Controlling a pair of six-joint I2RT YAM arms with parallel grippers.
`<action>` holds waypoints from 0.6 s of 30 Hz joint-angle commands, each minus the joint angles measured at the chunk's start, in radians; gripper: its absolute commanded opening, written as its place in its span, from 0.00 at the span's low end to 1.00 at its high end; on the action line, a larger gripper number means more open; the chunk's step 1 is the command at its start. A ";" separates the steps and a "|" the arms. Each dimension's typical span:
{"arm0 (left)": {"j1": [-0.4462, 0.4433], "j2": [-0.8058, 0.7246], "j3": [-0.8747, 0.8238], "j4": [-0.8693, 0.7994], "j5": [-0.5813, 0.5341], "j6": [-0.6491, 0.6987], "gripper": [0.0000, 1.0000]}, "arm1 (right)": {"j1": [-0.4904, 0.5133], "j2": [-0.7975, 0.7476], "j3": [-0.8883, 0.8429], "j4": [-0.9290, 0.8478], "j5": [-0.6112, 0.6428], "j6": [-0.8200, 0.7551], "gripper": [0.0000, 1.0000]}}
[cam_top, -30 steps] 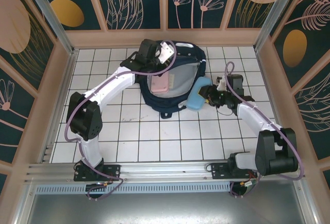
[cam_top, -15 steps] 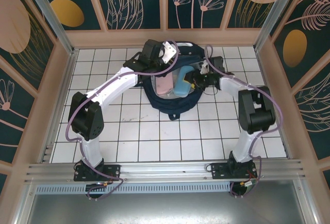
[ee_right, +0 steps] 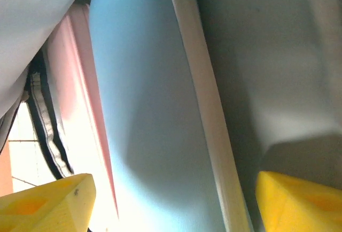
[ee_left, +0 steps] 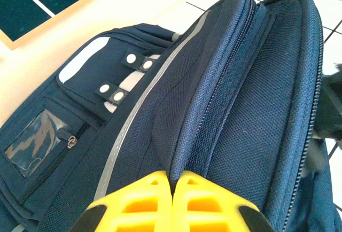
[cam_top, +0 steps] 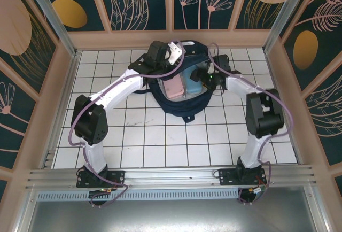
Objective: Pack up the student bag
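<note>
1. The student bag (cam_top: 180, 106) lies at the far middle of the white-tiled worktop (cam_top: 160, 146). Its main compartment gapes upward, and a dark strap loop (cam_top: 188, 118) points toward the near side
2. Contents: a pink flat item (cam_top: 172, 87) and a light blue flat item (cam_top: 190, 85) stand side by side in the open compartment. The pink one is on the left, with the two close against each other
3. The left gripper (ee_left: 172, 192) has its yellow fingertips pressed together, pinching a fold of the bag's navy fabric where the zip lines run along the rim of the opening. In the top view this gripper sits at the far-left rim of the bag
4. The left wrist view shows the bag's outer face: a pale reflective stripe (ee_left: 144, 98), tabs with white snap studs (ee_left: 131, 58) and a clear window pocket (ee_left: 35, 138)
5. The right gripper (ee_right: 171, 200) is inside the mouth of the bag from the right side, with its yellow fingers spread wide, one either side of the light blue item. Whether either finger touches that item cannot be told
6. In the right wrist view the grey lining (ee_right: 278, 55) of the bag lies to the right of the light blue item, and the pink item lies along its left edge
</note>
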 commanded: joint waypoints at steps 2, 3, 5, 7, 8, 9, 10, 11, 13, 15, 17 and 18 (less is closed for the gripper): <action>-0.008 -0.009 0.052 0.116 0.030 -0.019 0.00 | 0.006 -0.186 -0.147 0.019 0.081 0.050 0.72; -0.008 -0.009 0.051 0.115 0.035 -0.016 0.00 | 0.009 -0.198 -0.177 0.033 0.057 0.074 0.66; -0.008 -0.010 0.048 0.114 0.043 -0.009 0.00 | 0.030 -0.209 -0.220 0.068 0.018 0.112 0.53; -0.009 -0.013 0.043 0.114 0.043 -0.006 0.00 | 0.056 -0.204 -0.238 0.086 0.028 0.153 0.39; -0.008 -0.014 0.041 0.114 0.042 -0.006 0.00 | 0.066 -0.201 -0.244 0.098 0.033 0.167 0.35; -0.008 -0.015 0.038 0.114 0.044 -0.006 0.00 | 0.072 -0.190 -0.245 0.106 0.042 0.180 0.31; -0.009 -0.017 0.035 0.115 0.048 -0.005 0.00 | 0.074 -0.176 -0.241 0.110 0.046 0.189 0.27; -0.008 -0.018 0.031 0.116 0.049 -0.004 0.00 | 0.074 -0.160 -0.234 0.108 0.049 0.197 0.26; -0.008 -0.022 0.025 0.117 0.050 -0.006 0.00 | 0.078 -0.118 -0.209 0.107 0.050 0.201 0.23; -0.008 -0.026 0.022 0.115 0.052 -0.004 0.00 | 0.076 -0.082 -0.184 0.113 0.059 0.200 0.23; -0.009 -0.032 0.016 0.114 0.052 -0.002 0.00 | 0.075 -0.053 -0.143 0.115 0.070 0.187 0.22; -0.008 -0.034 0.013 0.115 0.055 -0.001 0.00 | 0.074 -0.039 -0.122 0.124 0.076 0.180 0.22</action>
